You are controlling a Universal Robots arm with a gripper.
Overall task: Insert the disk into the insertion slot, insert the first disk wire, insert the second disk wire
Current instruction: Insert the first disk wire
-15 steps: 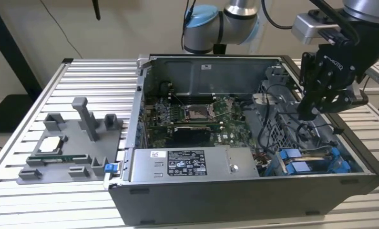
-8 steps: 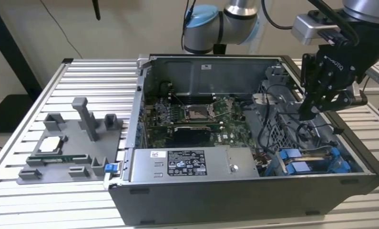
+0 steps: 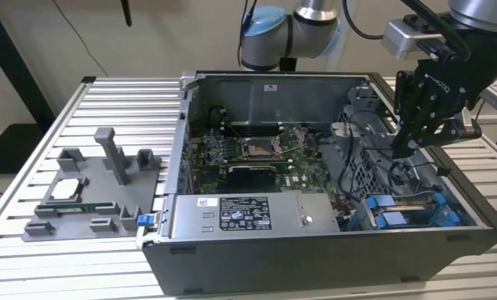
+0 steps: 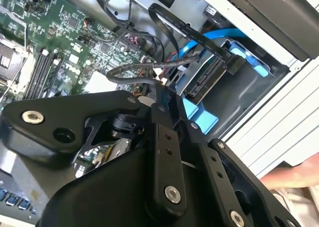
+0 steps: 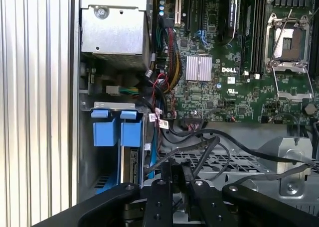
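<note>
Disk (image 3: 396,217) seating is judged done. The flat grey drive, clipped in its bright blue plastic carrier, is seen standing on edge inside the insertion slot (image 4: 251,90). In the exterior view this is the near right corner of the computer case (image 3: 315,262).

From the end effector (image 3: 402,149) the disk lies toward the near side and lower down, close by but apart. Its exposed edge is seen running left to right along the near wall of the case. The end effector is held above the perforated cage (image 3: 367,172), and in both wrist views its jaws are drawn narrow, almost together. Black wires (image 4: 132,70) are looped right at its tips; whether one is pinched cannot be told. A black connector (image 4: 234,62) is seen hanging loose above the disk's end, with a glossy blue cable (image 4: 199,38) beside it, so one wire is judged to be not yet seated.

The carrier is smooth moulded plastic and the slot is dull sheet metal. The wires are thin, limp and sheathed, and are likely to bend rather than push. The cage is punched steel, and the desk (image 3: 81,125) is made of ribbed metal slats.
</note>
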